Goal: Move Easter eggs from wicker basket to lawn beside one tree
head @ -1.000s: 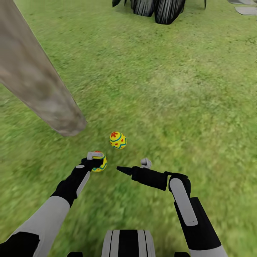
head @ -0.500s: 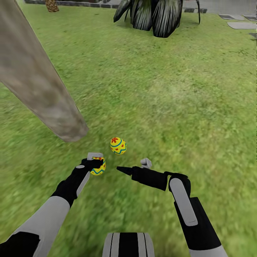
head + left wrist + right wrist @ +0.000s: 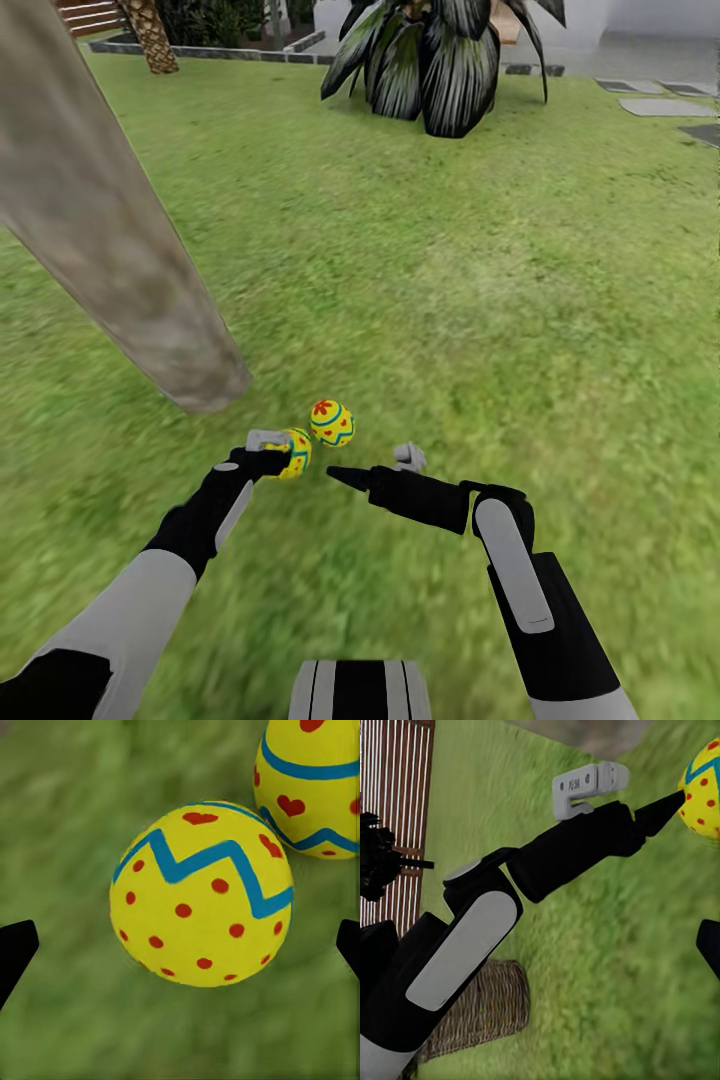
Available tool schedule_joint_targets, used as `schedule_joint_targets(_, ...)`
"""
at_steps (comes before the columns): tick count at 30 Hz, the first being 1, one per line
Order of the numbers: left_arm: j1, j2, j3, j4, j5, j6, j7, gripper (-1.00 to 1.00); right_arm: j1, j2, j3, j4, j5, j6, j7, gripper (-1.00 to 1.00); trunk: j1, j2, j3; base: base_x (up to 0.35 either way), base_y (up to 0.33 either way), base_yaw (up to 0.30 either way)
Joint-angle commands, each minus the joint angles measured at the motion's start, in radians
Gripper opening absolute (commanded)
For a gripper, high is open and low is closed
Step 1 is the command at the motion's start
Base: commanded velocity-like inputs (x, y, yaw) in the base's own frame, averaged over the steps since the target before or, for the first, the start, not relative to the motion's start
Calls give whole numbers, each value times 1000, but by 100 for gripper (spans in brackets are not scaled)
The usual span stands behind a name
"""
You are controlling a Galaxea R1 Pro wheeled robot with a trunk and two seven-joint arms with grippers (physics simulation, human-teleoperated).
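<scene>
head view, left to right: the tree (image 3: 120, 270) trunk meets the lawn (image 3: 500, 300) at the left, and just past its foot the left gripper (image 3: 283, 452) sits low with one egg (image 3: 297, 452) at its tips. the left wrist view shows that egg (image 3: 201, 894) lying between widely parted fingers, neither touching it, so it looks let go. a second egg (image 3: 332, 423) rests just beside it. the right gripper (image 3: 372, 466) hangs spread and empty. the wicker basket (image 3: 484, 1012) stands behind. judged step: setting eggs by the tree; next, lift clear without nudging them and go back for the third.
</scene>
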Motion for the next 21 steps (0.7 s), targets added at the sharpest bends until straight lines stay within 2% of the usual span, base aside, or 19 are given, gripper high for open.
schedule_joint_targets(1, 0, 1, -4, -2, 9, 8, 6, 100, 0, 0, -1, 0, 11, 4, 10, 100, -1, 0, 3, 0, 0, 0)
schedule_joint_targets(5, 0, 1, -4, -1, 8, 12, 6, 100, -1, 0, -1, 0, 11, 4, 10, 100, -2, 1, 19, 0, 0, 0)
schedule_joint_targets(12, 1, 1, -4, -8, 11, 7, 13, 100, 0, 0, -1, 0, 11, 4, 10, 100, -2, 1, 19, -12, 0, 0)
schedule_joint_targets(21, 0, -1, -5, -2, 8, 40, 6, 100, 0, 0, -2, 0, 11, 4, 10, 100, -2, 1, 19, -292, 0, 0)
